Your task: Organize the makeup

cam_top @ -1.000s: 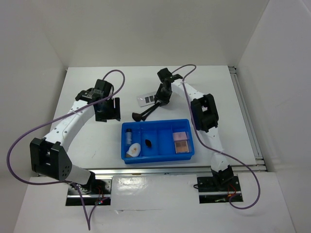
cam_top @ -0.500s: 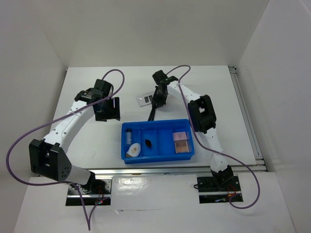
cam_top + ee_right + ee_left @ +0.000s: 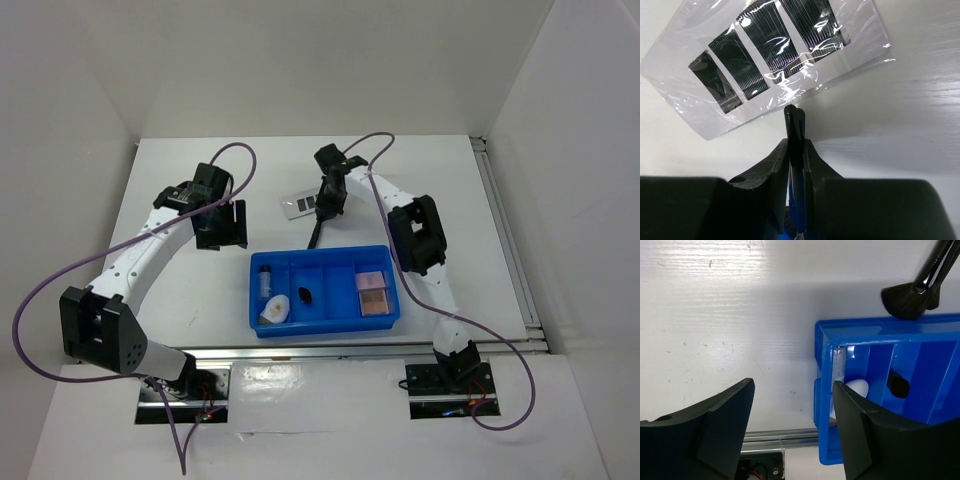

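The right fingers (image 3: 774, 167) pinch the brushes (image 3: 793, 120) by their handle tips, likely to lift them into the tray (image 3: 325, 327); the left fingers (image 3: 715, 425) hover wide.

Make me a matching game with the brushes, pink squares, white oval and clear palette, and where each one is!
Things: 1 brushes; 2 pink squares; 3 white oval; 4 palette.
Places: A left end of the blue tray; B on the table beyond the tray; C pinched in the right gripper; D right end of the tray.
Pairs: 1-C, 2-D, 3-A, 4-B.
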### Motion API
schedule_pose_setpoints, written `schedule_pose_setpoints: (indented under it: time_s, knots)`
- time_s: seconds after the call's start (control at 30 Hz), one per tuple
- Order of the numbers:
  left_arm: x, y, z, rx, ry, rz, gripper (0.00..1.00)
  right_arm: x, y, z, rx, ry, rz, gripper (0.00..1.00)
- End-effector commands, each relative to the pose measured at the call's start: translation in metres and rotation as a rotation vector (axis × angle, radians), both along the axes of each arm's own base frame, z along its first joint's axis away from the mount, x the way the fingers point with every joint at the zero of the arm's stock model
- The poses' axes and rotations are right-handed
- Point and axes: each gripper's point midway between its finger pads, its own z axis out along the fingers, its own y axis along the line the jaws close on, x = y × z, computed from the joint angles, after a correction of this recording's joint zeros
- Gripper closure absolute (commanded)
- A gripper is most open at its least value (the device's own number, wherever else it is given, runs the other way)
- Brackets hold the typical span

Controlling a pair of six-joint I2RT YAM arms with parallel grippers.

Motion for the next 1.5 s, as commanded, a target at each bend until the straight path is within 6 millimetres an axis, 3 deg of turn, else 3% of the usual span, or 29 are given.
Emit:
schedule_pose_setpoints:
  time_s: [0.0,0.13,0.23,0.43,0.63,1.0,1.27,1.47]
  knots:
    - [-0.001,0.002,0.006,-0.006,-0.028,-0.015,0.23,0.008,-0.001,0.054,0.013,-0.106,-0.010,0.83]
    - [-0.002,0.000,0.006,-0.014,-0.026,-0.019,0.23,0.013,-0.008,0.067,0.002,-0.134,-0.019,0.86]
    - [-0.002,0.000,0.006,-0.014,-0.026,-0.019,0.23,0.015,-0.021,0.066,-0.004,-0.126,-0.041,0.89]
    - [0.000,0.000,0.009,-0.016,-0.035,-0.019,0.23,0.036,-0.065,0.061,0.024,-0.110,-0.116,0.91]
    - [0.002,-0.003,0.010,-0.026,-0.041,-0.023,0.23,0.051,-0.100,0.061,0.069,-0.115,-0.119,0.85]
    - [0.002,-0.004,0.005,-0.029,-0.022,-0.027,0.23,0.038,-0.106,0.031,0.052,-0.038,-0.105,0.65]
    - [0.002,-0.004,0.005,-0.029,-0.022,-0.027,0.23,0.033,-0.108,0.020,0.036,-0.016,-0.087,0.65]
    - [0.002,-0.004,0.005,-0.029,-0.022,-0.027,0.23,0.028,-0.125,0.005,-0.060,0.012,-0.122,0.65]
